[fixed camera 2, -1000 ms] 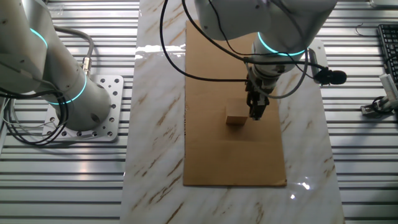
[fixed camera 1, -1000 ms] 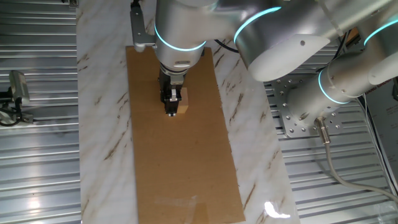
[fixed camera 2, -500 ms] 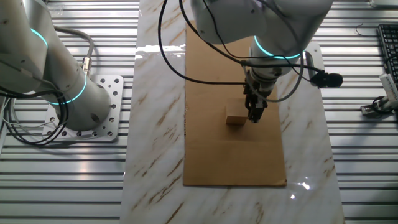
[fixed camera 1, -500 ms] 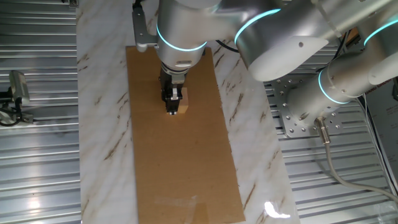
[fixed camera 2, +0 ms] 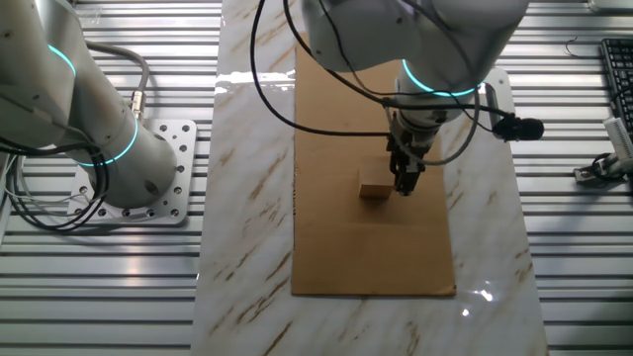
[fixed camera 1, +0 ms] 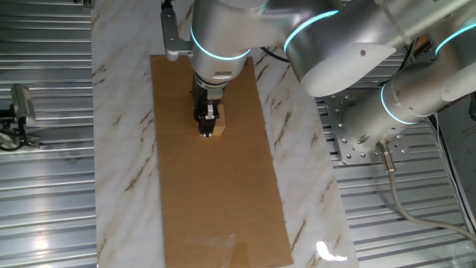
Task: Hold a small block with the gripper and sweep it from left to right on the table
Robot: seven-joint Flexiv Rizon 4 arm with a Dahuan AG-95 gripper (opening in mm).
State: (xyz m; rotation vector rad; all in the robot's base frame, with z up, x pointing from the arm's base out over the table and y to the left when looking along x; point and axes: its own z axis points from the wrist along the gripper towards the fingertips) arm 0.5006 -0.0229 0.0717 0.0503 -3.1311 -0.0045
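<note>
A silver-white robot arm with glowing cyan rings reaches down over a white marble-patterned table, where a long brown board lies flat. At the arm's tip, a narrow black two-finger gripper points straight down, close to the board. The small block, a pale tan wooden cube with plain faces, sits on the board right beside the gripper's tips, seemingly touching them in the other fixed view. In one fixed view the gripper covers most of the block, leaving only a sliver of tan showing past the fingers. I cannot tell whether the fingers are spread or pinching the cube; neither view shows the gap between them. The block looks light, stiff and solid, unlikely to crush or bend under a firm squeeze. Its smooth faces could slip, and a high or corner grip might let it twist while dragging across the board. The safest hold seems to be low on two opposite flat faces, centred between the fingers.
</note>
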